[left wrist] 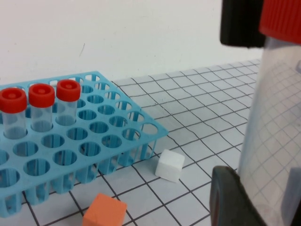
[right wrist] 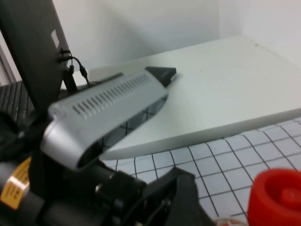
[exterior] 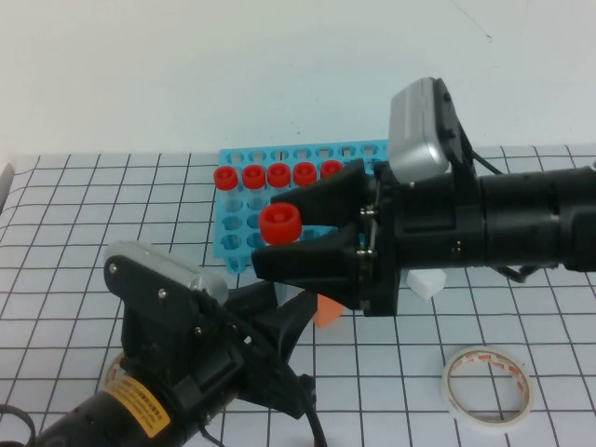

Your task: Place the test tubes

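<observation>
A clear test tube with a red cap [exterior: 279, 223] stands upright over the front of the blue rack [exterior: 307, 154]. My left gripper [exterior: 292, 309], reaching up from the near left, is shut on the tube's lower body. In the left wrist view the tube [left wrist: 277, 117] fills the right side beside one black finger [left wrist: 230, 197]. My right gripper [exterior: 300, 233] comes in from the right, open, its two fingers standing apart above and below the red cap without touching it. The cap [right wrist: 277, 197] also shows in the right wrist view. Several red-capped tubes [exterior: 279, 175] stand in a row further forward than the rack's back row.
An orange cube [exterior: 328, 312] and a white cube [exterior: 426, 282] lie on the gridded mat just in front of the rack. A roll of tape [exterior: 487, 384] lies at the near right. Most rack holes [left wrist: 94, 141] hold nothing.
</observation>
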Motion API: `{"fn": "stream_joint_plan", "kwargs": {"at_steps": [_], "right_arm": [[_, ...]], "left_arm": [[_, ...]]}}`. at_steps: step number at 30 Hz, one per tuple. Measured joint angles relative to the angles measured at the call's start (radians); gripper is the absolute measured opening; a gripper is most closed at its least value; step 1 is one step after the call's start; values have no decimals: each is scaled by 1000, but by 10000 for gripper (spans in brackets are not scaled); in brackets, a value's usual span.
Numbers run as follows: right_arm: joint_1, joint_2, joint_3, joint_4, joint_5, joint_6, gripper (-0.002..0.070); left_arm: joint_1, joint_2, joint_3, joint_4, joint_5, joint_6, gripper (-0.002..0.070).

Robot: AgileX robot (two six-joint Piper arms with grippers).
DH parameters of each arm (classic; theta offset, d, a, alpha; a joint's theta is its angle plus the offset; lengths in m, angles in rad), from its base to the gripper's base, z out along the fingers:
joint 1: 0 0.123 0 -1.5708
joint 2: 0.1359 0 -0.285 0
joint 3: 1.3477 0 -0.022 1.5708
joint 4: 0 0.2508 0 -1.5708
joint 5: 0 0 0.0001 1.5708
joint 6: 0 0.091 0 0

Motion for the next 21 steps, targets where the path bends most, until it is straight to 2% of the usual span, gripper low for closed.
{"fn": "stream_joint_plan", "kwargs": {"at_steps": [3, 6, 12, 21], "right_arm": [[9, 7, -19, 0, 0, 0, 519], [10, 7, -33, 0, 0, 0, 463], [10, 16, -38, 1, -11, -6, 284], [10, 32, -41, 24, -2, -8, 284]], "left_arm": [[0, 0, 0, 0, -1, 0, 216], [0, 0, 0, 1, -1, 0, 216], [0, 0, 0, 16, -6, 0, 216], [0, 2, 4, 54, -28, -6, 219]]}}
